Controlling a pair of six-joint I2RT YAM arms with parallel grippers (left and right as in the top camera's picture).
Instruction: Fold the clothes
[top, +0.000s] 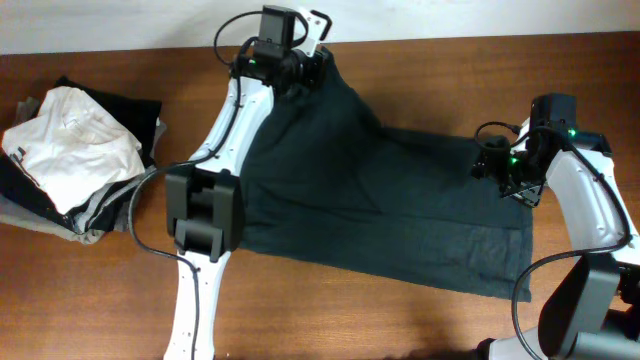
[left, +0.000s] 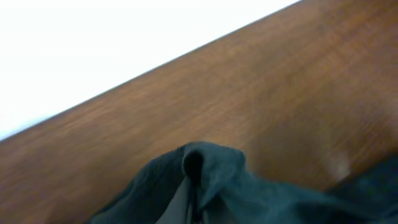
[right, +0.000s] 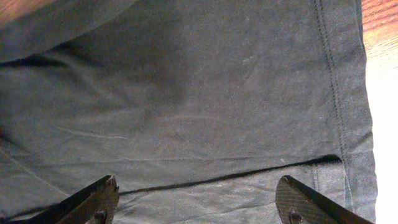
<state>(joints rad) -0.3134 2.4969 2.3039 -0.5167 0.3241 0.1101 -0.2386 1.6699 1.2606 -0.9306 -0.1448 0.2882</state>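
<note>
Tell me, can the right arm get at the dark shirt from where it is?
Probably yes: the right gripper hangs open directly over the shirt, with nothing between them.

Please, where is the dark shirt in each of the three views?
Overhead: the dark shirt lies spread from centre to right, one corner raised at the top.
Left wrist: a bunched fold at the bottom centre.
Right wrist: it fills nearly the whole picture.
Shared landmark: the brown wooden table under it.
</note>
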